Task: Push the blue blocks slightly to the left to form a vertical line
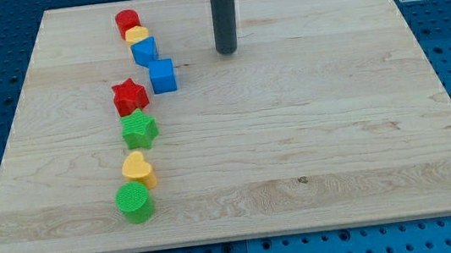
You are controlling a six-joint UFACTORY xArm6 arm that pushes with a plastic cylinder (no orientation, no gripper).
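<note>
A pale wooden desk (pixel 311 134) on a blue pegboard. Down the view's left runs a column — red block (pixel 127 23), yellow block (pixel 138 35), red star (pixel 129 96), green star (pixel 139 129), yellow heart (pixel 137 168), green cylinder (pixel 134 202). The upper blue block (pixel 145 51) and blue cube (pixel 163 76) bulge rightward. I've no hand; my tip (pixel 226 51) stands well right of them — the approach, I judge. Next: a short leftward nudge, sparing the red star.
</note>
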